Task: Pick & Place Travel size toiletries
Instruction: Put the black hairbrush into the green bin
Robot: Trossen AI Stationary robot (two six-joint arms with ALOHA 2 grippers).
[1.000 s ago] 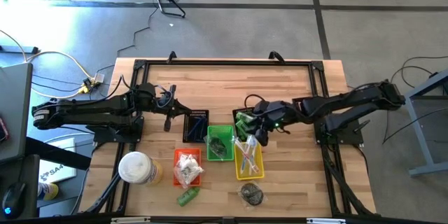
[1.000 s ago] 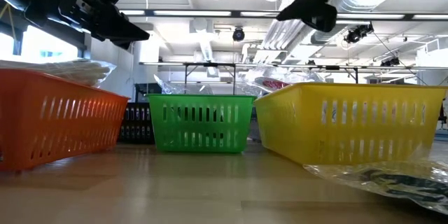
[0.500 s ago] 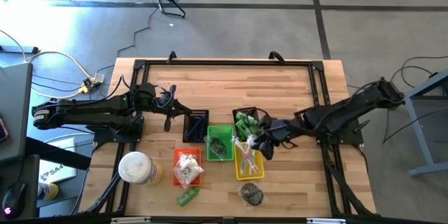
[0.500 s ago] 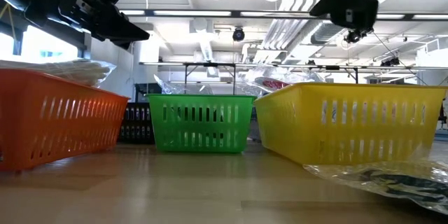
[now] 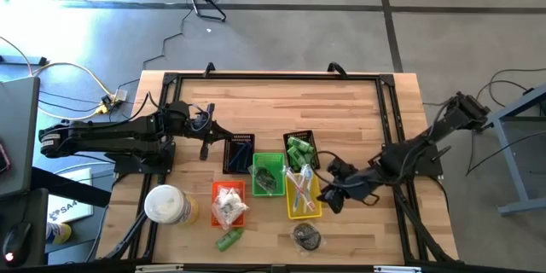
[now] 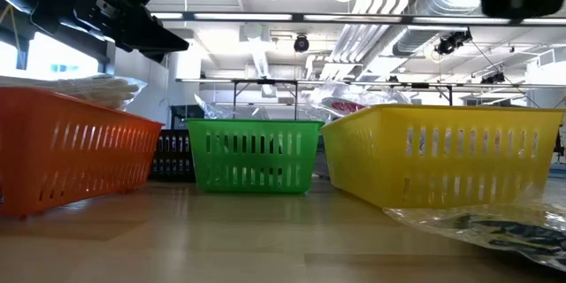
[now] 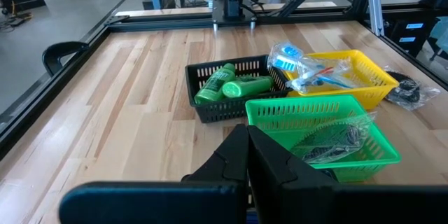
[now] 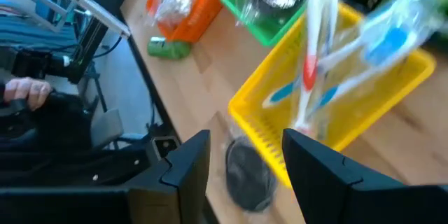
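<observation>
Two green bottles (image 7: 234, 84) lie in a black basket (image 5: 300, 149). Wrapped toothbrushes (image 8: 329, 63) lie in the yellow basket (image 5: 304, 194), and white wrapped pieces (image 5: 229, 205) fill the orange basket (image 5: 213, 192). A green tube (image 5: 229, 240) and a dark clear-wrapped piece (image 5: 307, 236) lie on the table near its front edge. My right gripper (image 5: 328, 199) hangs open just right of the yellow basket with nothing between its fingers; in its wrist view (image 8: 245, 157) the dark piece (image 8: 248, 175) shows below. My left gripper (image 5: 205, 149) waits shut left of the baskets.
A green basket (image 5: 268, 173) with a clear-wrapped item and a second black basket (image 5: 238, 153) stand mid-table. A round white-and-yellow container (image 5: 168, 206) stands at the near left. Bare wood lies across the far half and the right side (image 5: 367, 119).
My right gripper has swung from above the black basket with the green bottles toward the table's near edge and slightly right, rolling its wrist as it went. It now hangs beside the yellow basket's right side, still open.
</observation>
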